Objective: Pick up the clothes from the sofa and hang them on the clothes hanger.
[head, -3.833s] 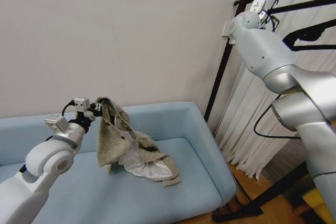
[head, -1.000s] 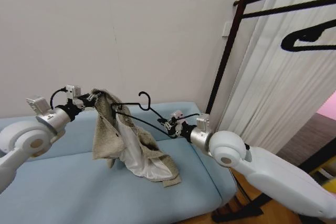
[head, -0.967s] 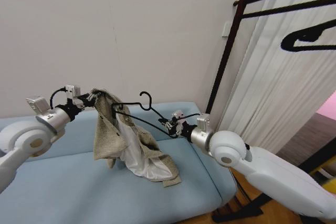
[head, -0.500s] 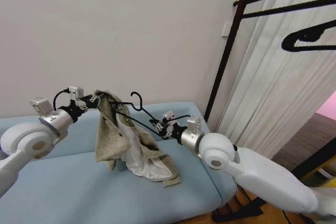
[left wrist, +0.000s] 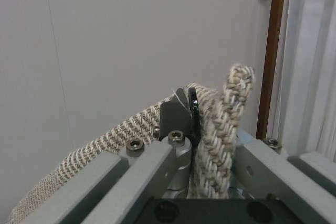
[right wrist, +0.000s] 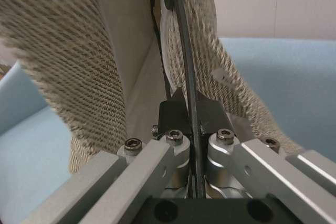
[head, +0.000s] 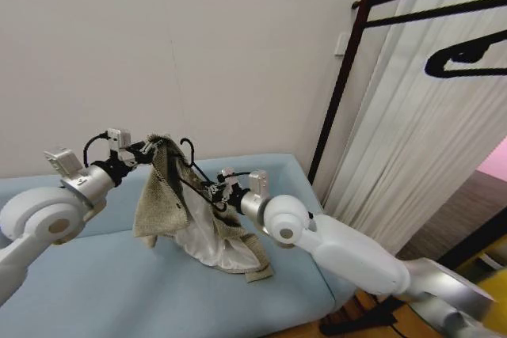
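Note:
A beige knitted garment with a white lining hangs above the light blue sofa, its lower end resting on the seat. My left gripper is shut on the garment's collar and holds it up. My right gripper is shut on a thin black hanger, whose hook sticks up beside the collar. The hanger's wire runs from the jaws up into the garment.
A dark clothes rack stands to the right of the sofa, with a black hanger on its upper bar. White curtains hang behind it. A plain wall lies behind the sofa.
My right gripper has carried the hanger left, from clear of the garment to inside it. The left gripper has kept the collar raised and shifted slightly right.

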